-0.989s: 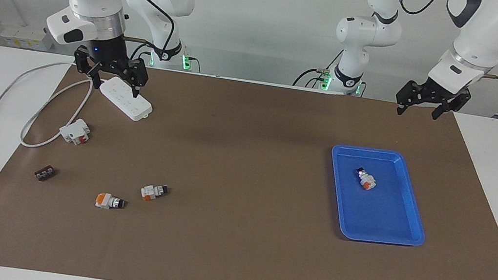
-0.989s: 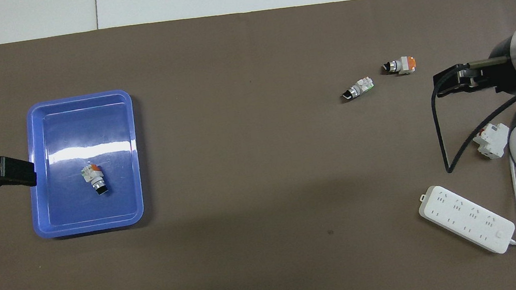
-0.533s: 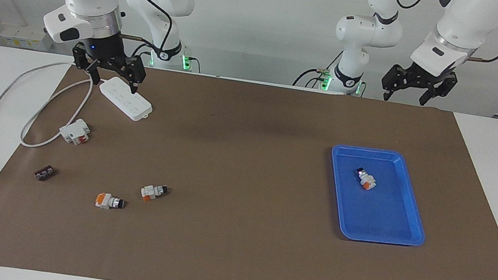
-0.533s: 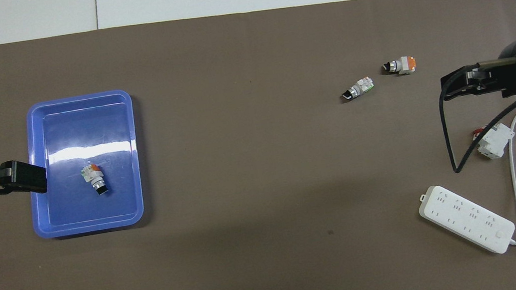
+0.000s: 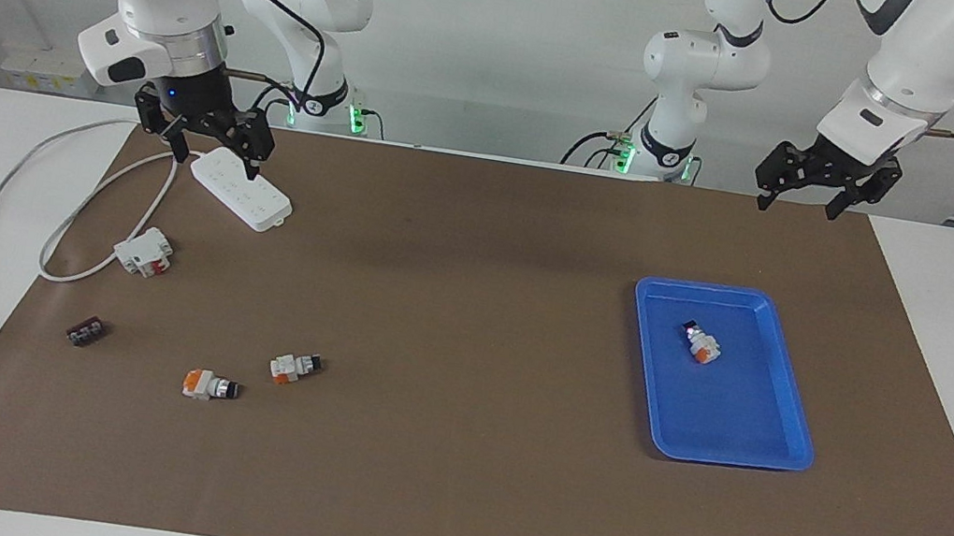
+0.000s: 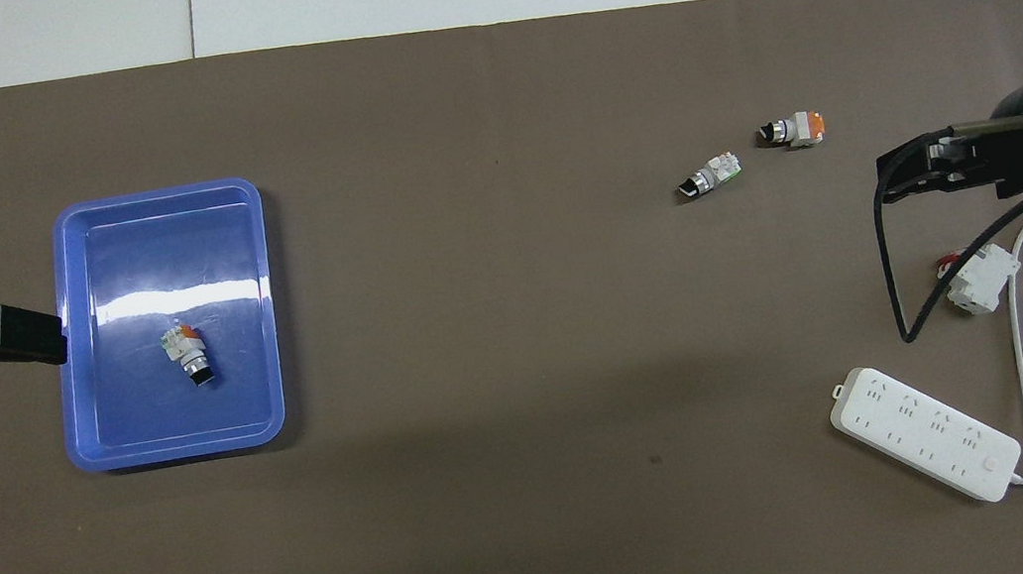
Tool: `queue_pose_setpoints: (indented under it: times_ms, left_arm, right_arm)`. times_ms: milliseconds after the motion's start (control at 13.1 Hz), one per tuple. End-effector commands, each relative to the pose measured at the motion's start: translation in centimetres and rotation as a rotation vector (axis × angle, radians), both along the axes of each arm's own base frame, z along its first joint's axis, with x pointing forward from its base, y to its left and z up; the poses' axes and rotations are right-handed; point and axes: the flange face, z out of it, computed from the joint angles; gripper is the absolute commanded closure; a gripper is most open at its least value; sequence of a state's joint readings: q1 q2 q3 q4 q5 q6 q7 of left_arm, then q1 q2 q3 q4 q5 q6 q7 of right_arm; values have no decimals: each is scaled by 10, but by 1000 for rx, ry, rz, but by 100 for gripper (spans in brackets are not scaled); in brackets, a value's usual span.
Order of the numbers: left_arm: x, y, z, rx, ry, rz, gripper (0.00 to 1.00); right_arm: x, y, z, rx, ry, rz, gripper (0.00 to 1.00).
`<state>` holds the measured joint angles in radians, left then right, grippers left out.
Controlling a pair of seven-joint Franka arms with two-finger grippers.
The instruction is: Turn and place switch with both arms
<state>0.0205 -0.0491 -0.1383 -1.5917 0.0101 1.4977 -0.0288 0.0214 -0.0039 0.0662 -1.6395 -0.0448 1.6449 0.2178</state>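
Note:
The switch (image 5: pixel 701 342) (image 6: pixel 189 353) lies on its side in the blue tray (image 5: pixel 767 444) (image 6: pixel 150 206), white with a green patch, an orange-red face and a black knob end. My left gripper (image 5: pixel 796 205) (image 6: pixel 28 335) hangs open and empty over the tray's outer edge at the left arm's end, well above it. My right gripper (image 5: pixel 218 163) (image 6: pixel 906 171) hangs open and empty over the brown mat at the right arm's end.
Two similar switches (image 5: pixel 294 366) (image 5: pixel 209 385) lie on the mat at the right arm's end. A larger white-and-red block (image 5: pixel 144 251), a small dark part (image 5: pixel 85 332) and the strip's cable (image 5: pixel 7 188) lie there too.
The right gripper has drawn a little toward the robots. The left gripper swung toward the table's middle, then back, ending slightly higher. The switch has not moved.

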Motion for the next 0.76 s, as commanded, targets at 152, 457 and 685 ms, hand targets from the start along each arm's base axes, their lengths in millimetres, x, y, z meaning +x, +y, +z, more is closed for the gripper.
queue_pose_setpoints:
  times_ms: [152, 457, 685]
  left_arm:
    - [-6, 2, -11, 13, -64, -14, 0]
    - [-5, 0, -13, 8, -81, -15, 0]
    - [-5, -2, -13, 7, -79, -19, 0]
  right_arm:
    - [-9, 4, 1, 21, 8, 3, 0]
    - [-3, 3, 6, 21, -25, 71, 0]
    - [-1, 7, 9, 24, -40, 76, 0]
